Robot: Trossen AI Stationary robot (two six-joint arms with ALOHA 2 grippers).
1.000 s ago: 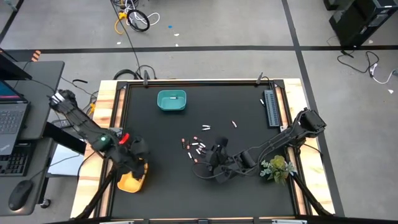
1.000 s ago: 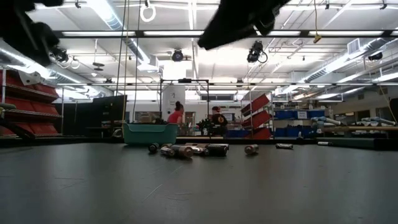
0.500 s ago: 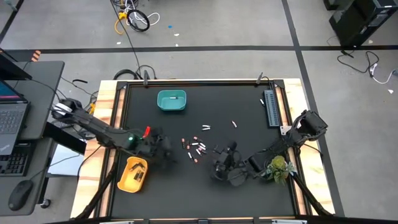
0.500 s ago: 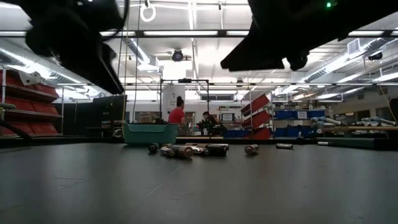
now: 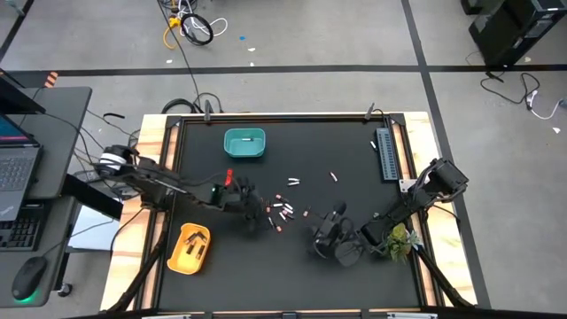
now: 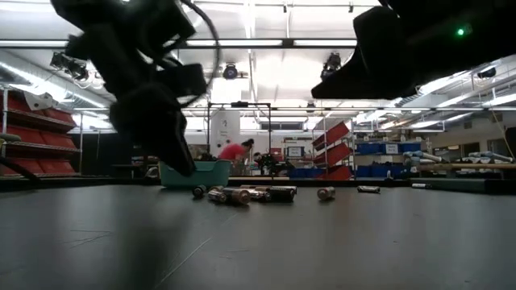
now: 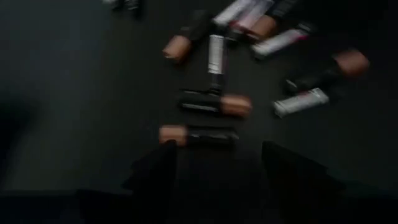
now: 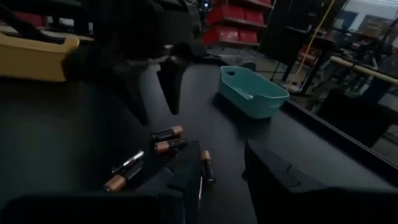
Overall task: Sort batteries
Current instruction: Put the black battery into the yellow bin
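Left pincer [image 5: 251, 213], fingers spread, now swung from yellow bin [image 5: 189, 247] to battery cluster [image 5: 280, 213]; next pick likely. Right pincer [image 5: 339, 241] spread, withdrawn.

I see grey concrete floor [image 5: 354, 44] around the black tabletop [image 5: 354, 142]. Left of the tabletop stands a desk with a laptop [image 5: 16, 168]. Beyond the tabletop, ceiling strip lights [image 6: 250, 43], red shelving [image 6: 334, 149], and a person in red [image 6: 236, 151].
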